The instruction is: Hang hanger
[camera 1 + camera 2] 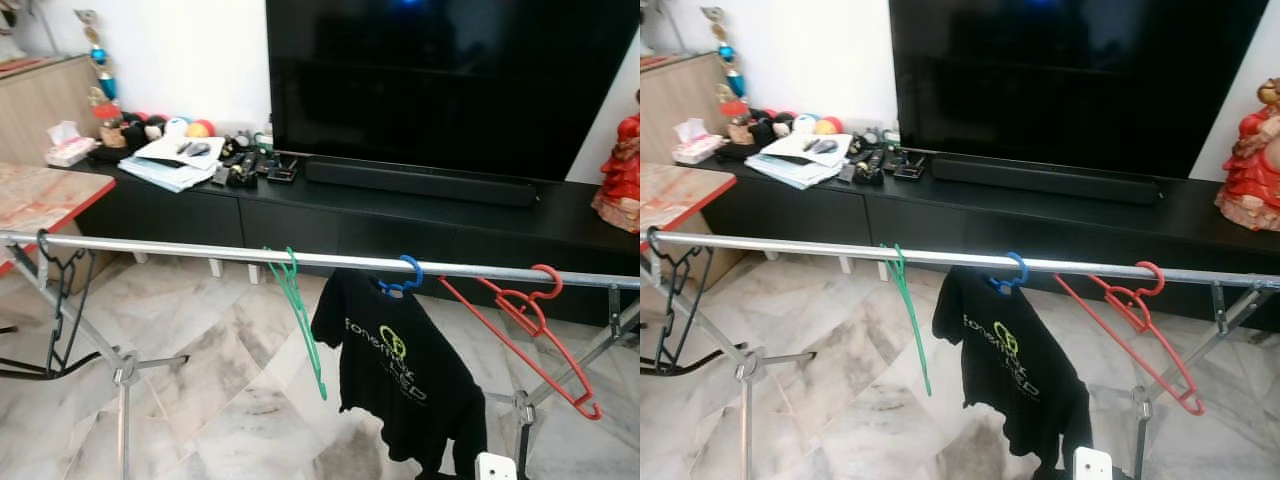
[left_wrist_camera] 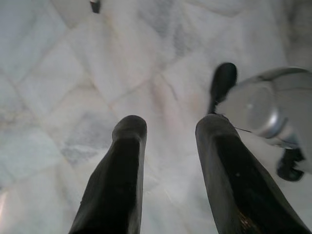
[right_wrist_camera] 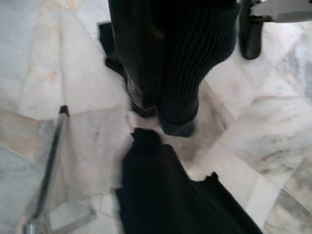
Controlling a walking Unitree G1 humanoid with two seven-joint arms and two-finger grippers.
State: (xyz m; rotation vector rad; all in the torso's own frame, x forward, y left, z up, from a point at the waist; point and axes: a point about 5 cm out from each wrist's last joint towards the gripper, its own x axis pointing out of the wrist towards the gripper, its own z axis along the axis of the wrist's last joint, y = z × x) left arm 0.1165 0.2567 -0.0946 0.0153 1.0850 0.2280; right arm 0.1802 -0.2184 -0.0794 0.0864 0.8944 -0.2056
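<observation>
A metal clothes rail (image 1: 200, 250) crosses the eye views in front of me. On it hang a black hanger (image 1: 60, 300) at the far left, a green hanger (image 1: 300, 320), a blue hanger (image 1: 405, 275) carrying a black T-shirt (image 1: 400, 360), and a red hanger (image 1: 530, 325) at the right. My left gripper (image 2: 170, 126) is open above the marble floor with nothing between its fingers. My right gripper (image 3: 163, 119) points down with its fingers pressed together, just above black fabric (image 3: 165, 195) that looks like the T-shirt's hem.
The rail stands on folding metal legs (image 1: 120, 375) on a marble floor. Behind it is a low black TV cabinet (image 1: 420, 215) with a large TV (image 1: 450, 80), papers and small items. A patterned table (image 1: 40, 195) sits at the left.
</observation>
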